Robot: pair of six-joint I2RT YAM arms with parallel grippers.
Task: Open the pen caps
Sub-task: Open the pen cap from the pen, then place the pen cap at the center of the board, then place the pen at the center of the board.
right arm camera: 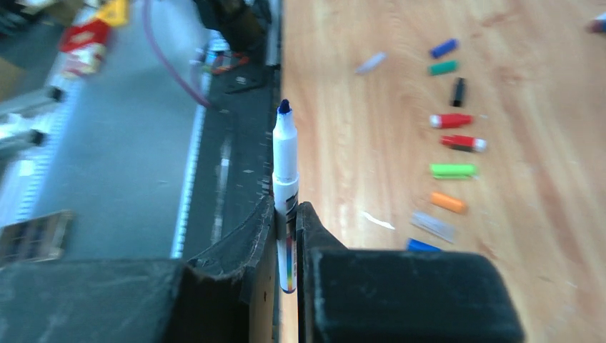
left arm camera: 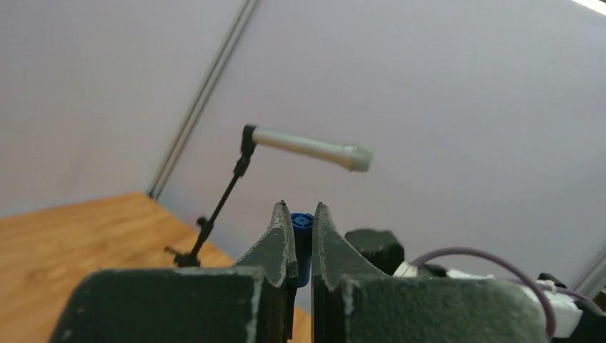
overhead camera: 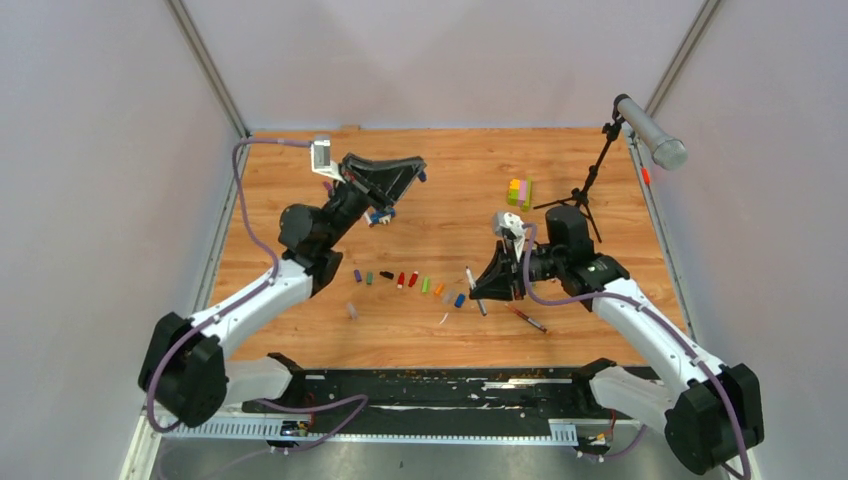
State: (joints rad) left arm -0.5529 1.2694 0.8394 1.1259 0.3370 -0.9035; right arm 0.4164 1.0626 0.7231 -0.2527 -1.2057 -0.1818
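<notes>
Left claw (overhead camera: 418, 173) is up over the back middle of the table (overhead camera: 300, 180), and in the left wrist view it's (left arm camera: 301, 211) clenched on a small blue cap (left arm camera: 301, 221), with the round end of the cap poking out between the fingertips. Behind it you can see the microphone (left arm camera: 311, 148) on its stand.

Right claw (overhead camera: 476, 291) is low over the middle of the table, and the right wrist view shows it (right arm camera: 286, 209) grasping a white marker pen (right arm camera: 286, 153) by the barrel. The pen's dark blue tip is bare and sticks out past the fingers.

The row of loose caps (overhead camera: 410, 282) lies on the wood just left of the right claw: purple, green, black, two red, green, orange, grey and blue. One more pale cap (overhead camera: 352, 310) sits a bit nearer the arm bases. A second pen (overhead camera: 527, 319) lies flat near the right claw, on its right side. The block stack (overhead camera: 519, 192) sits well apart near the back right
</notes>
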